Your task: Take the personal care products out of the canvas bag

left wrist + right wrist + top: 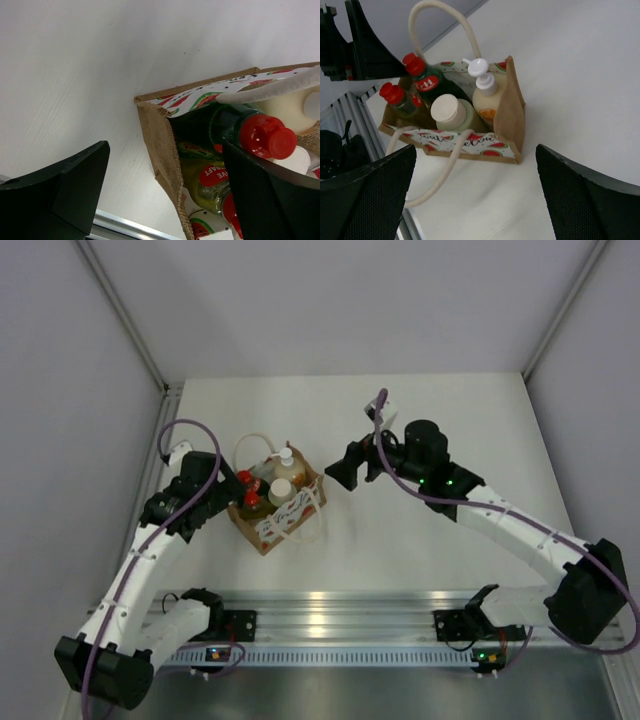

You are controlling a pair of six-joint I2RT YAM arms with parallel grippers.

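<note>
The canvas bag (285,522) stands upright on the white table, left of centre, with all the bottles in it. In the right wrist view the bag (512,110) holds a pale-orange pump bottle (485,97), a white-capped bottle (447,112), a dark green bottle (427,80) and a yellow bottle (402,102), both with red caps. My left gripper (165,200) is open astride the bag's left wall (160,145), its right finger (270,195) over the yellow bottle (210,180) and beside the green one's cap (267,136). My right gripper (477,200) is open and empty, right of the bag and apart from it.
Cream loop handles stand up behind the bag (440,10) and hang over its front (430,185). An aluminium rail (330,615) runs along the table's near edge. White walls close in the back and both sides.
</note>
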